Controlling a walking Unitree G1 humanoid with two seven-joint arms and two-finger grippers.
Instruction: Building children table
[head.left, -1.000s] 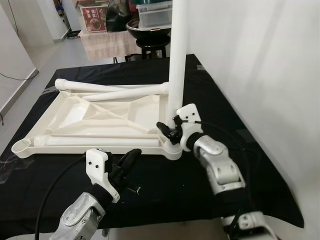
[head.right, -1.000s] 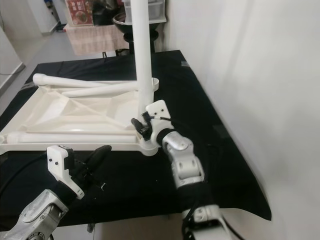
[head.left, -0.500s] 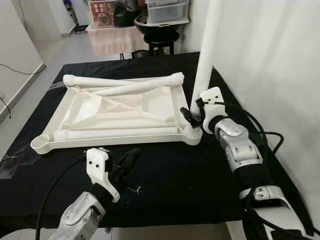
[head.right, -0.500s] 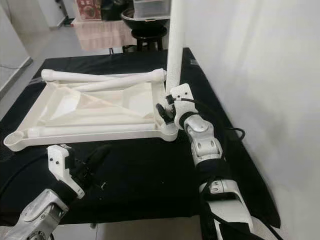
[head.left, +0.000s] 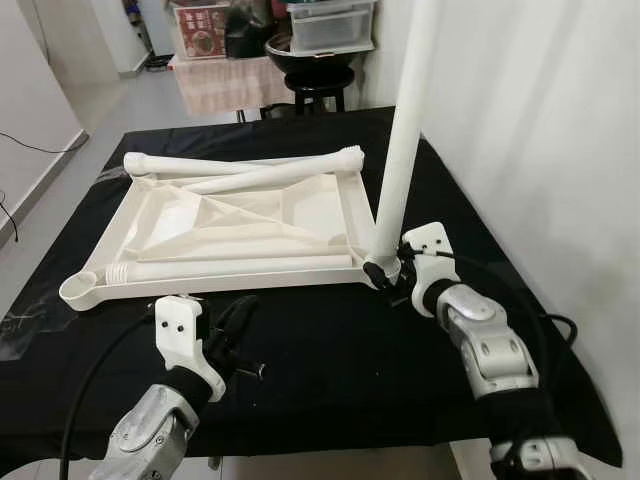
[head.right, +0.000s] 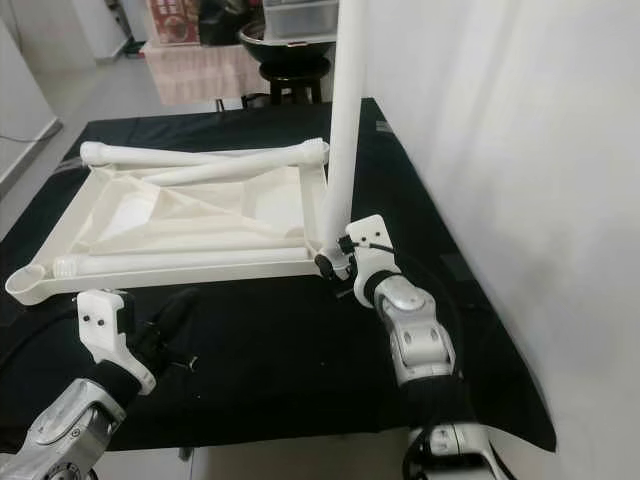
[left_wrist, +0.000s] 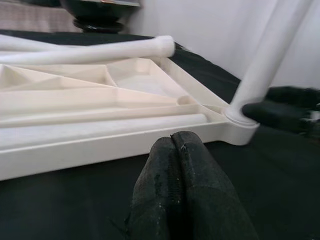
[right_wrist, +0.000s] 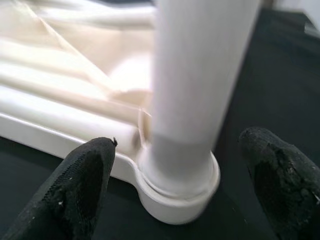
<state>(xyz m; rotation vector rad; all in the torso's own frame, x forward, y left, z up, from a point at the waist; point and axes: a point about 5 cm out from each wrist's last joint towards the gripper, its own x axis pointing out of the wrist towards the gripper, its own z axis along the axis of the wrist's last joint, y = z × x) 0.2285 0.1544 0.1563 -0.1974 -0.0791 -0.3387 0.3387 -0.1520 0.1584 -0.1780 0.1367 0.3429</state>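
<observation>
You are looking down at a black-covered table that is carrying the whole job, and the white tabletop panel is lying upside down on it, ribs facing up; take that panel as your landmark. At the panel's near right corner socket, 1 upright leg is standing in place, tilting slightly toward the wall on the right. Along the panel's far edge, 2 loose legs are lying: the far leg is sitting by the rim, and the crossing leg is resting slantwise over it with its capped end at the far right corner. Another lying leg is stretching along the near edge, inside the rim. Your right gripper is sitting at the near right corner with its fingers spread wide on either side of the upright leg's base, not touching it. Your left gripper is hovering just in front of the panel's near edge, over the black cloth, with its fingers pressed together on nothing.
</observation>
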